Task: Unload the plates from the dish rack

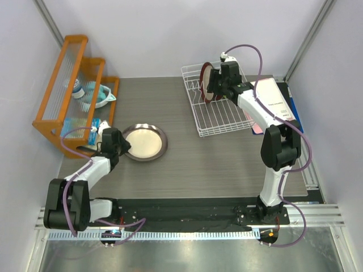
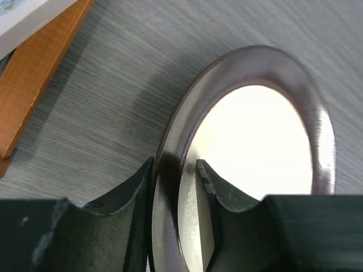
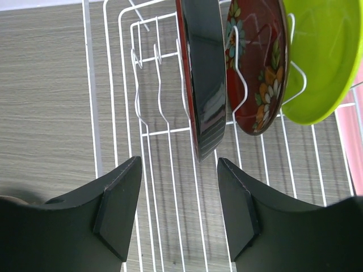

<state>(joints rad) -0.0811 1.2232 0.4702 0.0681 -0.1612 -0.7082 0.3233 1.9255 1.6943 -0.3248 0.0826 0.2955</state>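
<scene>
As R arm [image 1: 272, 130] reaches rack [image 1: 218, 122], gripper [image 3: 178, 164] agape.

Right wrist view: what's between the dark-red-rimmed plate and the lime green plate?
The smaller dark red floral plate, standing on edge among the prongs of the dish rack. The right wrist view shows it clearly.

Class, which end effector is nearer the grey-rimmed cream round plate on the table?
Left. The left end effector straddles the rim of the grey-rimmed cream plate; the right end effector is far off, at the white wire dish rack.
</scene>
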